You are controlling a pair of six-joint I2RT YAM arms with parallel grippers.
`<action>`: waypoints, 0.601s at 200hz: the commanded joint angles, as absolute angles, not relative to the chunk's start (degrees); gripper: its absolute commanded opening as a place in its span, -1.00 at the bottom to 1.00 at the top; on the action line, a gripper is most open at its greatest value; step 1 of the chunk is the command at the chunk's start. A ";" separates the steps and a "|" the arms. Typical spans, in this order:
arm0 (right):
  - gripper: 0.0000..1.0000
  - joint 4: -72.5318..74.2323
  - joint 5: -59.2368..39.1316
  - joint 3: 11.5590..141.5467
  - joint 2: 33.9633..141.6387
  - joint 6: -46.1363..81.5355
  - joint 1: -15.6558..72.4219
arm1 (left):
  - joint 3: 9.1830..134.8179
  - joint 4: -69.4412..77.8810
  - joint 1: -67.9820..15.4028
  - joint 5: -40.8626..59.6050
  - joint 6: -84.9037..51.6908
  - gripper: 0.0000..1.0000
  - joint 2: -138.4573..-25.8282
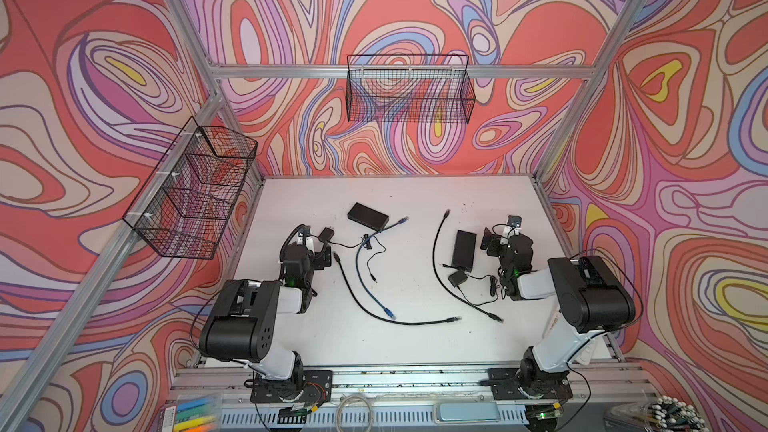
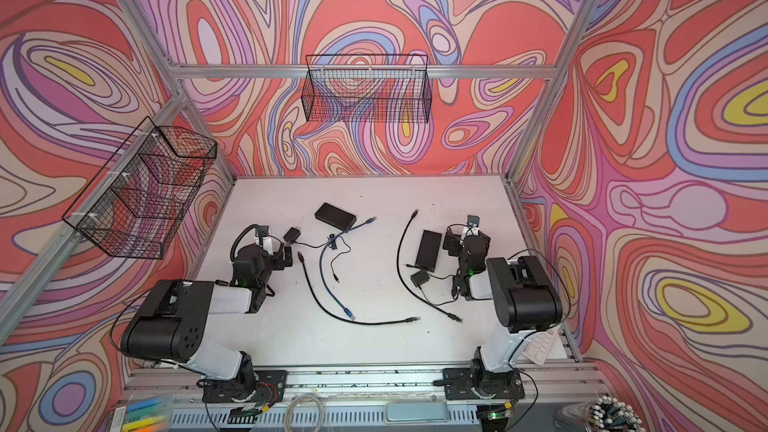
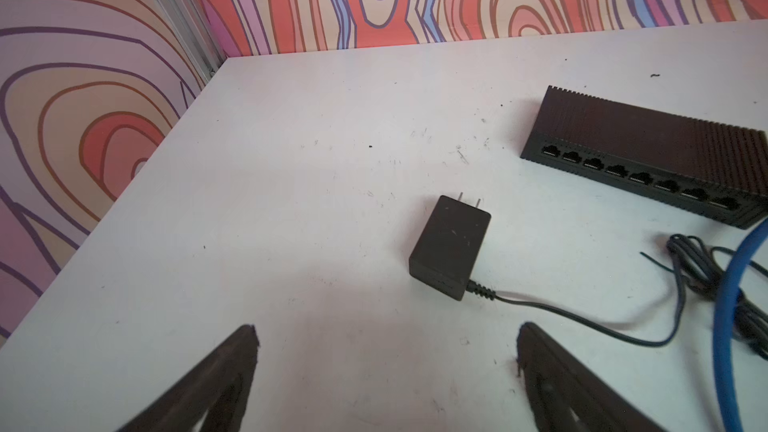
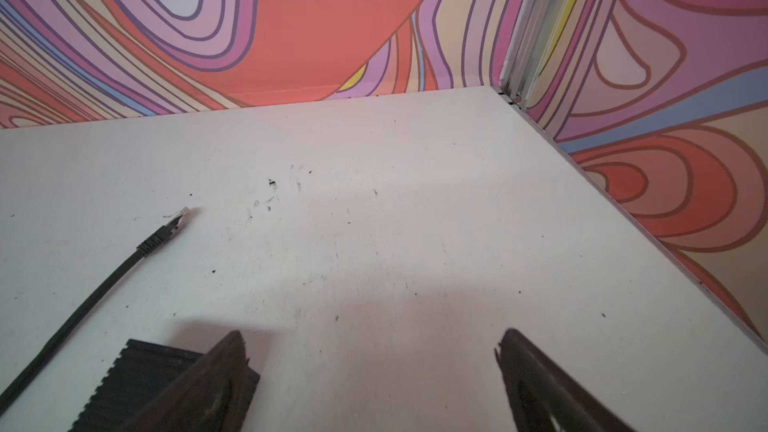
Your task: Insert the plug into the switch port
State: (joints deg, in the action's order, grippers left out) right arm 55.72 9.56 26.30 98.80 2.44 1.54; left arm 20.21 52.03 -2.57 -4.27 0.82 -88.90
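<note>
My left end effector [image 3: 386,336] and right end effector [image 4: 374,338] are both wide open and hold nothing. I see the switch [image 1: 368,216] lying on the desk [image 1: 415,347] toward the back edge, and the blue plug [image 1: 403,220] lies just beside it.

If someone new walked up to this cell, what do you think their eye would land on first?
Most likely the swirling red, pink and purple walls around the whole cell. On the white table, a blue cable curls near the middle, with one black switch just behind it and a second switch farther right. A back basket and a side basket of black wire hang from the frame.
</note>
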 commanded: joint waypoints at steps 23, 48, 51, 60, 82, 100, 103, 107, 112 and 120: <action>0.97 55.46 6.72 26.56 98.57 1.00 1.30 | 21.09 51.77 -2.37 -3.67 1.05 1.00 -88.33; 0.97 55.46 6.72 26.53 98.53 0.97 1.32 | 21.14 51.76 -2.38 -3.65 1.05 1.00 -88.35; 0.97 55.46 6.70 26.59 98.53 0.97 1.30 | 21.10 51.77 -2.41 -3.62 1.05 1.00 -88.33; 0.97 55.46 6.68 26.49 98.53 0.97 1.27 | 21.10 51.77 -2.42 -3.69 1.01 1.00 -88.33; 0.97 55.46 6.68 26.48 98.53 0.99 1.32 | 21.12 51.72 -2.44 -3.68 1.05 1.00 -88.35; 0.97 55.46 6.68 26.46 98.53 0.97 1.31 | 21.04 51.77 -2.38 -3.69 1.05 1.00 -88.33; 0.97 55.46 6.65 26.50 98.53 0.97 1.27 | 21.07 51.77 -2.40 -3.67 1.05 1.00 -88.35; 0.97 55.46 6.68 26.52 98.53 0.97 1.26 | 21.06 51.76 -2.37 -3.65 1.05 1.00 -88.35; 0.97 55.38 6.63 26.55 98.53 0.99 1.31 | 21.08 51.74 -2.39 -3.64 0.98 1.00 -88.33; 0.97 55.33 6.49 26.55 98.53 0.97 1.26 | 21.09 51.77 -2.44 -3.63 1.03 1.00 -88.33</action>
State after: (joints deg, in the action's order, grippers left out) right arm 55.64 6.98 26.30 98.80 1.15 1.54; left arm 20.21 52.03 -2.57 -4.25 0.82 -88.90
